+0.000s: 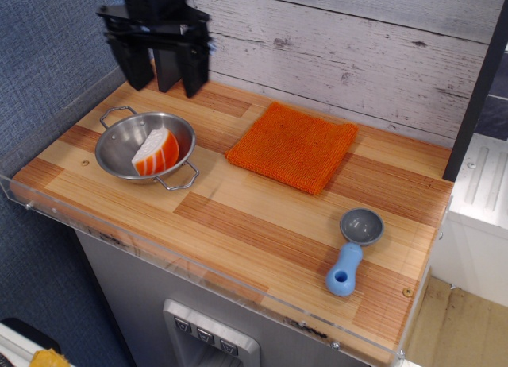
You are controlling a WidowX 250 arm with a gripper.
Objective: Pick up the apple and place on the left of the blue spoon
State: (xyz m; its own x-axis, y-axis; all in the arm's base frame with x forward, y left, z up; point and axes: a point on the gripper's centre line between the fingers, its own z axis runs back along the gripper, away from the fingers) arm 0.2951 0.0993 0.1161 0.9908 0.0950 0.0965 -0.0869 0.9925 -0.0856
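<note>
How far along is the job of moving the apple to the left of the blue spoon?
Nothing is done yet: the apple lies in the steel bowl. In hand: the tool hangs open and empty above the bowl's far side. Left: grasp the apple, carry it past the orange cloth, set it left of the blue spoon.

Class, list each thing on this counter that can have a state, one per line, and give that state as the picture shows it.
apple: lying in the steel bowl, not gripped
steel bowl: upright, holding the apple
blue spoon: flat on the wood, bowl facing up, empty
orange cloth: spread flat
tool: open, empty, above the bowl's far side
</note>
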